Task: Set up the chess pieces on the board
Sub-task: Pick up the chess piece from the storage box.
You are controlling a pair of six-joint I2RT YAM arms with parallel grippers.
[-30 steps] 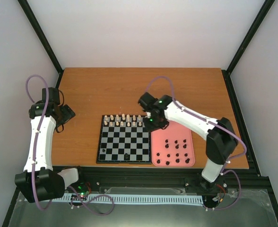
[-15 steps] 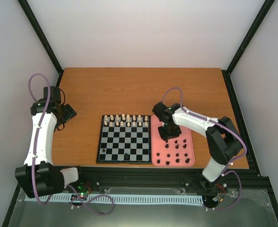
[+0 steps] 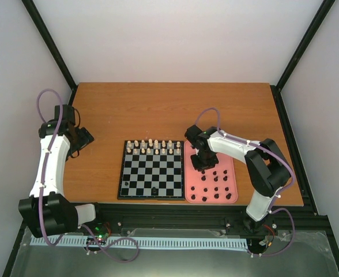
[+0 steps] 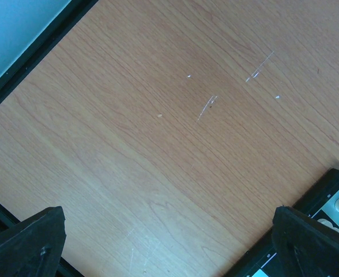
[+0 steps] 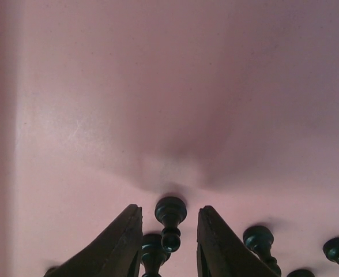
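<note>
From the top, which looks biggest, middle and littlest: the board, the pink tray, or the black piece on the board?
1. board, biggest
2. pink tray, a bit narrower
3. black piece, by far the littlest

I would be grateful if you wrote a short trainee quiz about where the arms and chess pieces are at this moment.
1. True or false: the right tool hangs over the board.
2. Where do most of the black chess pieces lie? A) on the pink tray; B) on the board's far two rows; C) on the bare table.
3. Fill in: the ____ tool, wide open, is over bare wood beside the board.

Key: 1 false, it straddles a black piece on the pink tray; 2 A; 3 left tool.
</note>
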